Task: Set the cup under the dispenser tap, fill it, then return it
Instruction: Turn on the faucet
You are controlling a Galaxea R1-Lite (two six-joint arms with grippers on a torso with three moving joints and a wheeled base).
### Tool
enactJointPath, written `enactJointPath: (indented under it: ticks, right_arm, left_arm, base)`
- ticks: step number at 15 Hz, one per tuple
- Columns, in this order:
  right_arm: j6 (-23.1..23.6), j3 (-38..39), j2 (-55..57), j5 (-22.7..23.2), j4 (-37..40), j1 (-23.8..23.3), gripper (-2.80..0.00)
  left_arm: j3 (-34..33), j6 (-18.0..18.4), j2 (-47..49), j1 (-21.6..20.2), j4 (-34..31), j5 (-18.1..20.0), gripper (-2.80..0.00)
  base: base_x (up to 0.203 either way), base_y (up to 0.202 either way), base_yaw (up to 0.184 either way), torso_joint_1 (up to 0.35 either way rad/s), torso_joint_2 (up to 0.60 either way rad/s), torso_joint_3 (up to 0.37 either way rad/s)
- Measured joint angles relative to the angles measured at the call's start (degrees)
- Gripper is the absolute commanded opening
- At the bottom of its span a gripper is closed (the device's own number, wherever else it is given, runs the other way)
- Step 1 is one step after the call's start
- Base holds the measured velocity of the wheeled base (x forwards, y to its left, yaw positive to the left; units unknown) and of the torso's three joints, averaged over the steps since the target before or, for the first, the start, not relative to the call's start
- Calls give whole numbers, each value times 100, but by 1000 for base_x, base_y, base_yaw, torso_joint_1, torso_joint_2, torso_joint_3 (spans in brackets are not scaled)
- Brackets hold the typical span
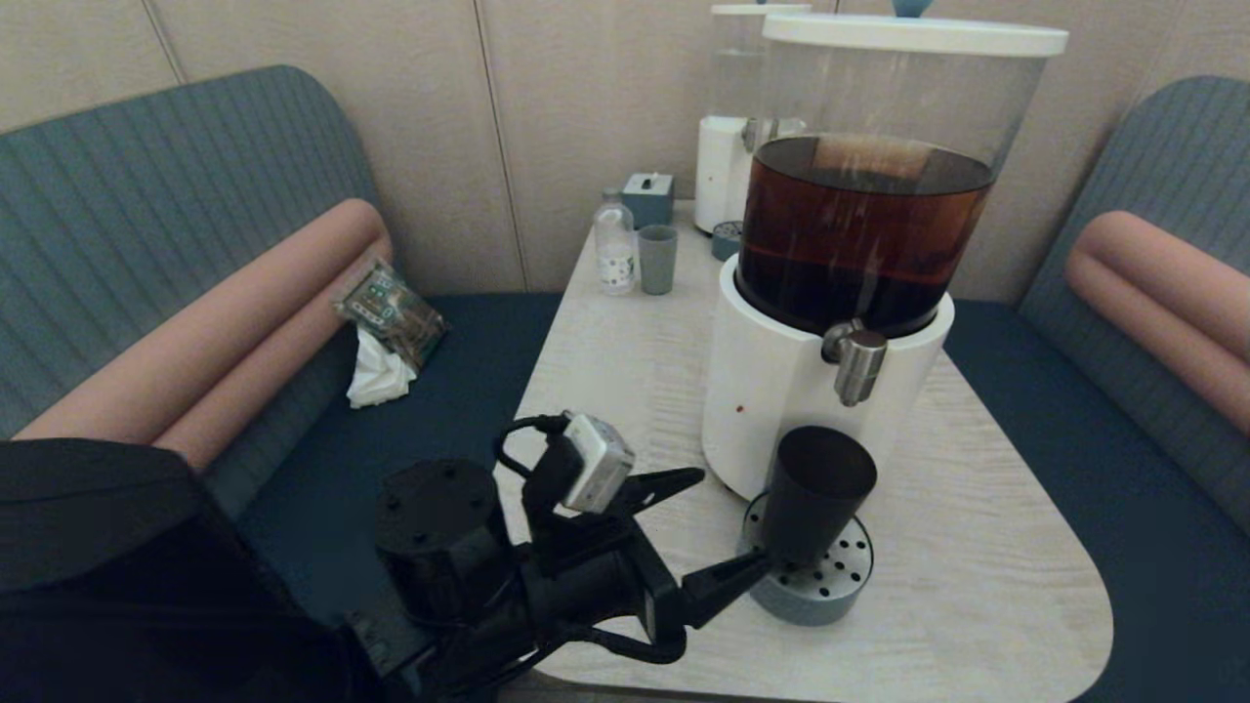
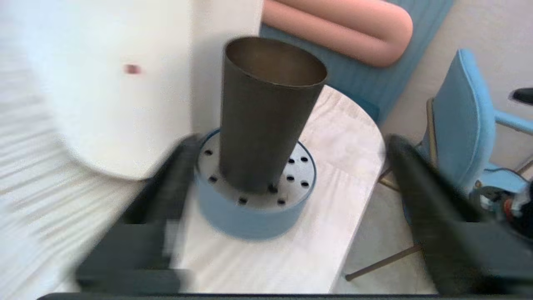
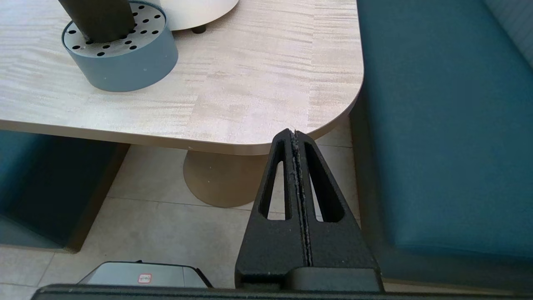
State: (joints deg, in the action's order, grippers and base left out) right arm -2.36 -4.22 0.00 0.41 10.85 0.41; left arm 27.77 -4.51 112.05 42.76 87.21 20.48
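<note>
The matte black cup [image 1: 815,493] stands upright on the round blue-grey perforated drip tray [image 1: 830,586], right below the brushed-steel dispenser tap [image 1: 857,363] of the big white-based dispenser [image 1: 781,391] with dark brown liquid. No stream shows at the tap. My left gripper [image 1: 730,517] is open at the cup's left, near its base, with a wide gap between the fingers. In the left wrist view the cup [image 2: 266,116] rises just beyond the open left gripper [image 2: 289,143]. My right gripper [image 3: 295,132] is shut on nothing, parked below the table's near corner.
At the back of the table [image 1: 605,391] stand a smaller clear dispenser [image 1: 728,146], a grey-green cup [image 1: 657,259], a small bottle [image 1: 614,244] and a tissue box [image 1: 648,198]. Blue benches flank the table; a packet [image 1: 391,312] lies on the left one.
</note>
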Motion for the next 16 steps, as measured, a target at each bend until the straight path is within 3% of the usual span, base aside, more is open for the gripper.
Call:
enactJointPath:
  ticks: [2,5,10,12,16]
  right_arm:
    - [2,0,0,0,0,0,-280]
    - [2,0,0,-1,0,0,-280]
    - [2,0,0,0,0,0,-280]
    - [0,0,0,0,0,0,-280]
    - [0,0,0,0,0,0,-280]
  left_arm:
    - [-412,-34,-526,-113,-2,-122,-280]
    - [-824,-83,-1355,-347,-4,-724,-280]
    - [-1275,-42,-2759,-949,-148,-2411,-280]
    - [-1370,-44,-3428,-1267,-451,-2879,-280]
    - [-1744,-72,-5021,-2415,-1169,-3093,-280]
  base:
    - [0,0,0,0,0,0]
    - [0,0,0,0,0,0]
    - [0,0,0,0,0,0]
    - [0,0,0,0,0,0]
    - [0,0,0,0,0,0]
